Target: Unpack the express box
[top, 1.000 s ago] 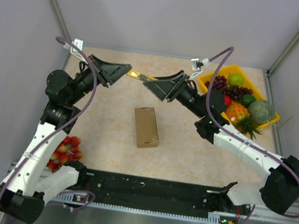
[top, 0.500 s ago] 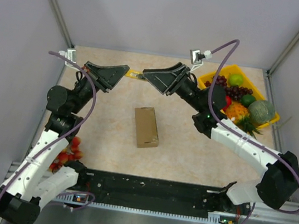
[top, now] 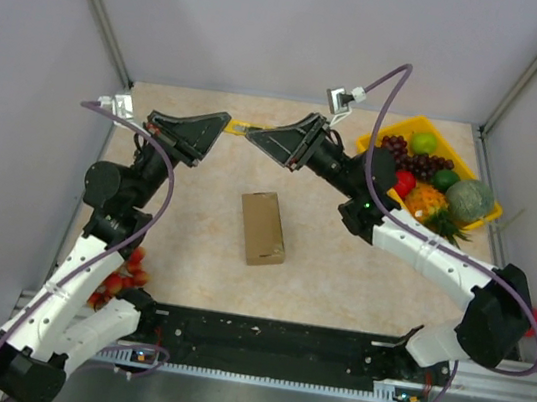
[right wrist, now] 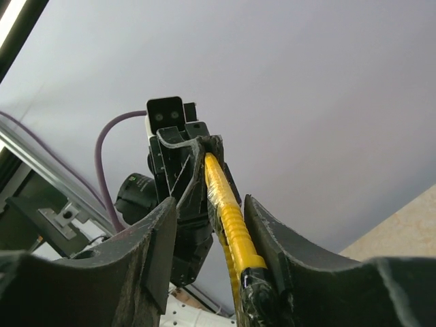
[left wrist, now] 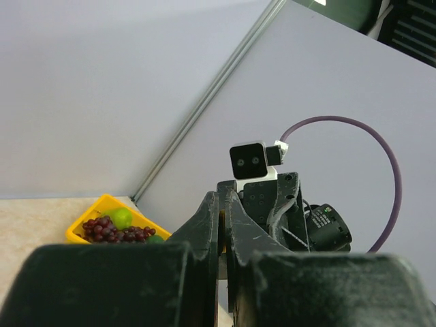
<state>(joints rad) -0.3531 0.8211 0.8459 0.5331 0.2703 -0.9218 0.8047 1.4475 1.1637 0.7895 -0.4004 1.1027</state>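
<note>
The express box (top: 262, 227), a small brown carton, lies shut on the table's middle, apart from both arms. Both grippers are raised above the far side of the table, tip to tip. My left gripper (top: 226, 122) is shut on one end of a yellow utility knife (top: 238, 128); in the left wrist view (left wrist: 223, 204) a yellow sliver shows between its closed fingers. My right gripper (top: 251, 135) faces it. In the right wrist view its jaws (right wrist: 208, 208) stand apart around the knife's handle (right wrist: 225, 204), which lies against one finger.
A yellow fruit tray (top: 401, 123) with grapes, a lime and a melon stands at the back right; it also shows in the left wrist view (left wrist: 102, 202). A bunch of red strawberries (top: 119, 275) lies by the left arm's base. Grey walls enclose the table.
Both grippers have risen and shifted left and toward the back with the knife. The right gripper has closed in on the left one, covering more of the knife. The box has not moved.
</note>
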